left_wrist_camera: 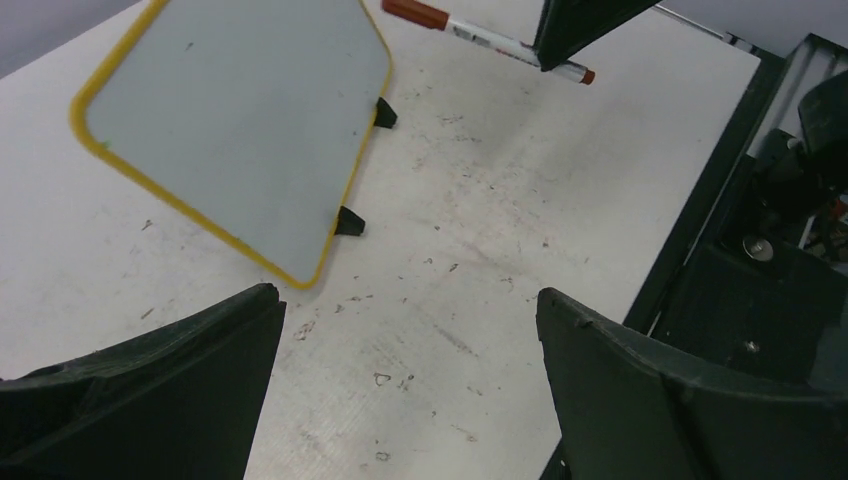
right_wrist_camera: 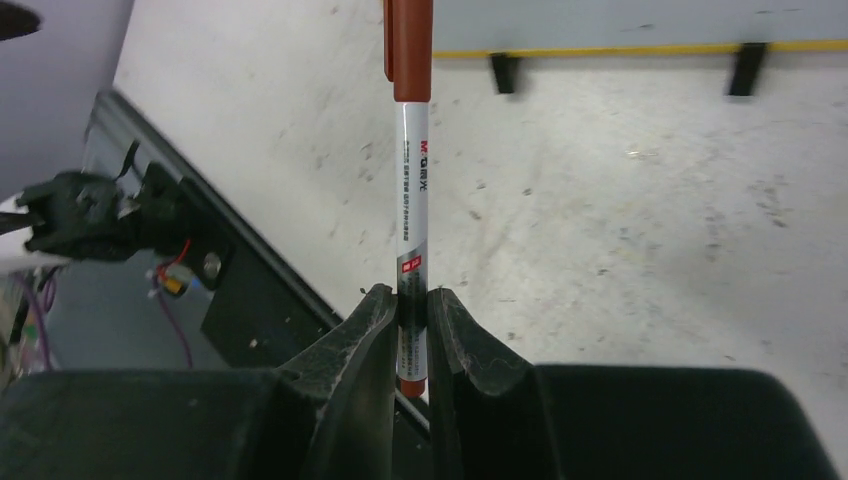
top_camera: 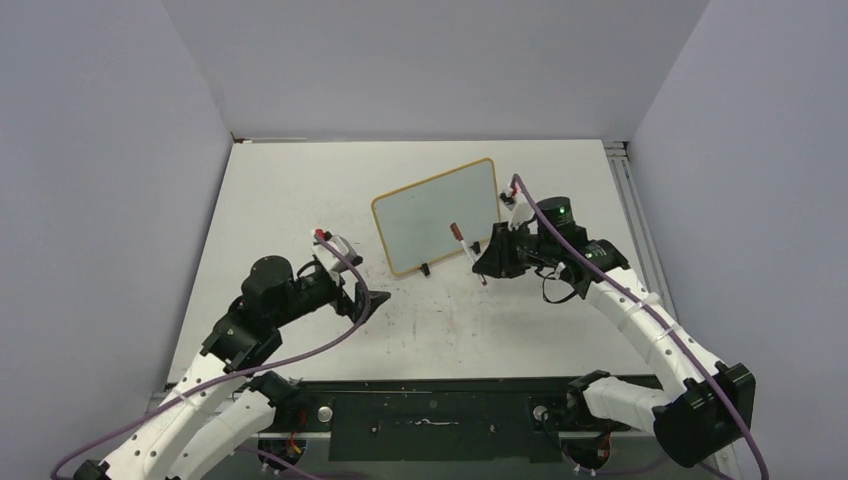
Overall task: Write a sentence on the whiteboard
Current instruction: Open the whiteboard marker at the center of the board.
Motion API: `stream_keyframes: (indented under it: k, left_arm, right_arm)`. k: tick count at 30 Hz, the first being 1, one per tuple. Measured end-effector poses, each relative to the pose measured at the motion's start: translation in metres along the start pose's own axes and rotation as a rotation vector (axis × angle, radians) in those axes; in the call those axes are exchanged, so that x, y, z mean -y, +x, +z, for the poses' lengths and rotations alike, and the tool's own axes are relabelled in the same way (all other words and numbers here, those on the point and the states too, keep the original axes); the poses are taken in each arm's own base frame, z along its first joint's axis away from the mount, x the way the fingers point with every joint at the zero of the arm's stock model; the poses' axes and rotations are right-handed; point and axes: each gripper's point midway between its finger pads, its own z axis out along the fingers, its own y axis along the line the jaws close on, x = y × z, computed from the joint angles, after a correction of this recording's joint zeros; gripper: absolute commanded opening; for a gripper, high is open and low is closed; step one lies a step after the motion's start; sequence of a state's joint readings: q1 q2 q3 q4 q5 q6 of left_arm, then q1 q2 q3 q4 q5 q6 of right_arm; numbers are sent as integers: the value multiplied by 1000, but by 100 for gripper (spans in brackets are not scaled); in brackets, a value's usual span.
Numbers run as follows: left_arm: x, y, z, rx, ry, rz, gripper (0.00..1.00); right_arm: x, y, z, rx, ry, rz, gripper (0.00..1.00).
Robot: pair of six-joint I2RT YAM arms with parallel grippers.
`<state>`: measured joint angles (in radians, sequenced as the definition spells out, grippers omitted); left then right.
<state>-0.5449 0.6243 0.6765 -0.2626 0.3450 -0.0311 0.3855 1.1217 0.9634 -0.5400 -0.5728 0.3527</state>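
Right wrist: R tool [right_wrist_camera: 410, 300] tight on marker [right_wrist_camera: 412, 180], cap twd whiteboard [right_wrist_camera: 620, 48]; L tool [left_wrist_camera: 405, 295] agape.

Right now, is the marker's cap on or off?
On. The marker, pinched in the right gripper, wears its red-brown cap; no bare tip shows in either wrist view.

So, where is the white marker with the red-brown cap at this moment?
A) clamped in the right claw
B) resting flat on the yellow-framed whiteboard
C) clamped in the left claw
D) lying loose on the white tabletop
A: the right wrist view shows the white marker with the red-brown cap pinched in the right claw, while the left claw gapes open and empty.
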Motion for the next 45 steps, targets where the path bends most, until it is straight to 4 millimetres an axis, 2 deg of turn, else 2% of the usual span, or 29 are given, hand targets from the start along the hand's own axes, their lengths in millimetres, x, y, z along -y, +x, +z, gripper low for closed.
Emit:
stream_keyframes:
  k: [4, 8, 11, 15, 24, 29, 34, 40, 45]
  left_arm:
    - [25, 13, 10, -53, 100, 57, 98]
    - [44, 35, 20, -140, 161, 110, 99]
    - [52, 49, 19, -193, 165, 162, 99]
    - [58, 58, 16, -219, 152, 249, 99]
    - [76, 83, 11, -281, 186, 383, 100]
    - [80, 94, 13, -323, 194, 417, 80]
    - [84, 100, 13, -343, 211, 434, 67]
    - [85, 102, 13, -350, 212, 439, 41]
    - [87, 108, 15, -372, 224, 446, 29]
  right_arm:
    - [-46, 24, 9, -120, -145, -82, 5]
    - [-77, 59, 18, -266, -260, -131, 5]
    - [-79, 76, 22, -356, -280, -131, 5]
    - [-81, 88, 24, -441, -294, -135, 5]
    - [-98, 118, 13, -597, -381, -163, 5]
    - [-106, 126, 6, -639, -412, -185, 5]
    - [-114, 125, 5, -641, -436, -204, 5]
    - [-117, 128, 5, -671, -448, -201, 5]
    - [-119, 126, 5, -669, -452, -206, 5]
